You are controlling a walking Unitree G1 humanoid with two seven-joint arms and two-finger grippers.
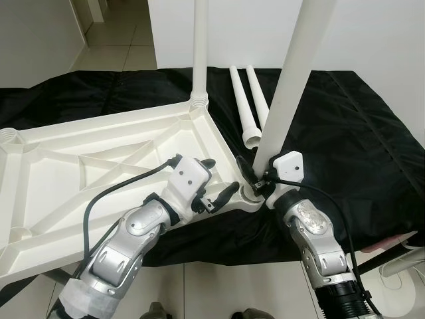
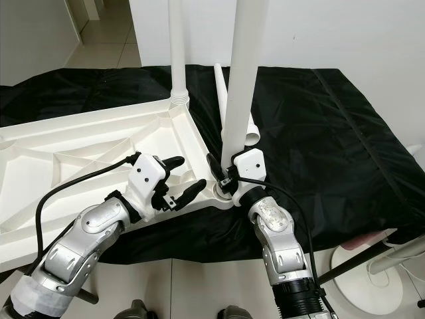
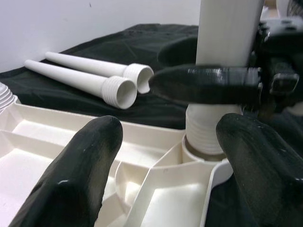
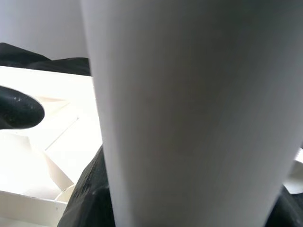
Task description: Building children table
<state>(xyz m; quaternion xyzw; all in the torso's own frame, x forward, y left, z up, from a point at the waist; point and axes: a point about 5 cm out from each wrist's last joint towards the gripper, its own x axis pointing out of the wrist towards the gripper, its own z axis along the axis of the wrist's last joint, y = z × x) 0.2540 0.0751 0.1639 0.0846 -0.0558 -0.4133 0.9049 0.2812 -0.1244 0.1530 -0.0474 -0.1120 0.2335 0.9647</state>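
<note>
Grippers meet at the near corner of the upturned white tabletop, which lies underside-up on a black cloth. The left gripper rests over the ribbed underside just beside the corner socket, its two black fingers spread apart with nothing between them. The right gripper is clamped around the base of a white table leg that stands nearly upright, leaning slightly, in that socket; in the left wrist view one black finger lies across the leg just above its threaded end, and in the right wrist view the leg's shaft sits right against the camera. Farther along the tabletop's edge, a second leg stands upright in the next corner socket. Beyond that, two loose legs lie side by side on the cloth, their threaded open ends pointing toward the robot. A pale tiled floor and a white wall lie behind the cloth.
</note>
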